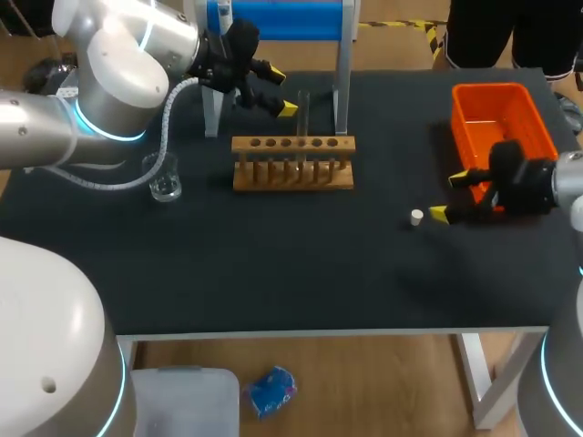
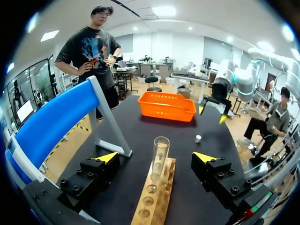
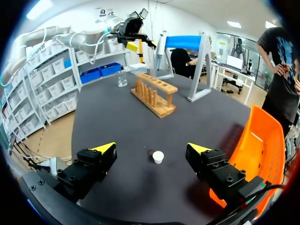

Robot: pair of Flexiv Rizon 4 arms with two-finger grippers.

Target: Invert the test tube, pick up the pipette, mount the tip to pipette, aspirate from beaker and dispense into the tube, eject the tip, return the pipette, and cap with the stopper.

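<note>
A clear test tube [image 1: 303,114] stands upright in the wooden rack [image 1: 291,173] at the back middle. My left gripper [image 1: 282,92] hovers open beside the tube's top. In the left wrist view the tube [image 2: 160,159] rises between the spread fingers [image 2: 107,158] without touching them, with the rack [image 2: 154,197] beneath it. A small white stopper [image 1: 416,217] lies on the black mat just left of my open right gripper [image 1: 448,196]. In the right wrist view the stopper [image 3: 158,157] lies just ahead of that gripper [image 3: 151,148]. A glass beaker [image 1: 164,177] stands left of the rack.
The blue-topped pipette stand [image 1: 278,20] rises behind the rack, a pipette [image 1: 223,14] hanging at its left end. An orange bin [image 1: 524,114] sits at the back right, behind my right gripper. Bare black mat covers the front half of the table.
</note>
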